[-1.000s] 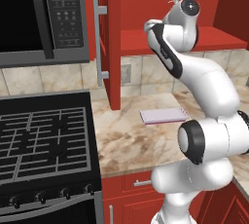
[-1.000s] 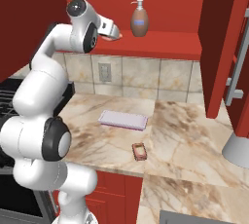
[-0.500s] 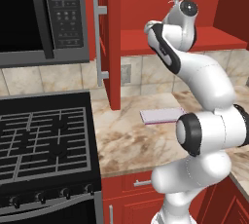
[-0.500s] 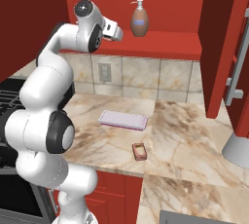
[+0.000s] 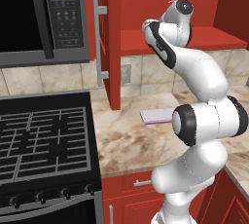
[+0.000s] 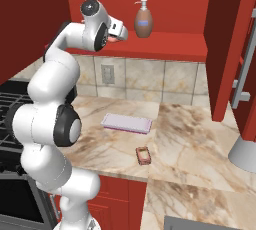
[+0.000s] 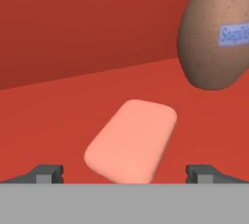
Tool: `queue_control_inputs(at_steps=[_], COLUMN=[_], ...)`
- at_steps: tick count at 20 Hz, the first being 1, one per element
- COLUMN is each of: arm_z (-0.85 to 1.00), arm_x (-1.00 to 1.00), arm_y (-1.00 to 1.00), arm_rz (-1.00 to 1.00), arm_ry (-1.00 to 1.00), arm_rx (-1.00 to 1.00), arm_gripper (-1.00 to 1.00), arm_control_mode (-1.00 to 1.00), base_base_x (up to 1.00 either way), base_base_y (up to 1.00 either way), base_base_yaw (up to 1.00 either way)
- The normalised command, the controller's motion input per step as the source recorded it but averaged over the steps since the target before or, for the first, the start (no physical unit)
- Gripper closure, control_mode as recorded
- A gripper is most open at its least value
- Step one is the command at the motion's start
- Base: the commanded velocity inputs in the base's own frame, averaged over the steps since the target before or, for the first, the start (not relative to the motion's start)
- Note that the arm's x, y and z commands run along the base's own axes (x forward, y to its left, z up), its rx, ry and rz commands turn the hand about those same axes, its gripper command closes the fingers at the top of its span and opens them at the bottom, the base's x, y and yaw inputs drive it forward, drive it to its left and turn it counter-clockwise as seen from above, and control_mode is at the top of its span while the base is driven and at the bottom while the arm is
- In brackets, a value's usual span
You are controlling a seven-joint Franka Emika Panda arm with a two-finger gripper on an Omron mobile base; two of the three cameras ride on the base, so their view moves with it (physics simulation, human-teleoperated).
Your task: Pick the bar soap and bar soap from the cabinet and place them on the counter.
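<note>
Tool (image 7: 124, 173) open, fingertips wide apart, nothing gripped, aimed at peach bar soap (image 7: 131, 141) lying flat on red cabinet shelf (image 6: 170, 44); brown pump bottle (image 6: 143, 20) upright just beside; second bar soap (image 6: 143, 155) on beige marbled counter (image 6: 190, 139) near lavender pad (image 6: 126, 122); black stove (image 5: 44, 135), microwave (image 5: 34, 16) left.

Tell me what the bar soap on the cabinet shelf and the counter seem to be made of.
Bar soap: likely matte, waxy solid, peach-pink, with soft rounded corners and no shine. Counter: looks like polished stone, beige with brown marbled veins.
</note>
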Motion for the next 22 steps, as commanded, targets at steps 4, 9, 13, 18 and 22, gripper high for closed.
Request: queue_control_inputs(at_steps=[4,9,13,18,22], arm_z=[-0.01,-0.07,-0.08,-0.12,-0.11], arm_x=[0.23,0.17,0.10,0.09,0.11], arm_y=[-0.03,-0.01,0.00,0.00,0.00], arm_rz=[0.00,0.00,0.00,0.00,0.00], arm_ry=[0.01,0.02,0.02,0.02,0.02], arm_rx=[0.01,0.00,0.00,0.00,0.00], arm_gripper=[-1.00,-1.00,-1.00,-1.00,-1.00], arm_control_mode=[-1.00,-1.00,-1.00,-1.00,-1.00], base_base_x=[0.00,0.00,0.00,0.00,0.00], base_base_y=[0.00,0.00,0.00,0.00,0.00], base_base_yaw=[0.00,0.00,0.00,0.00,0.00])
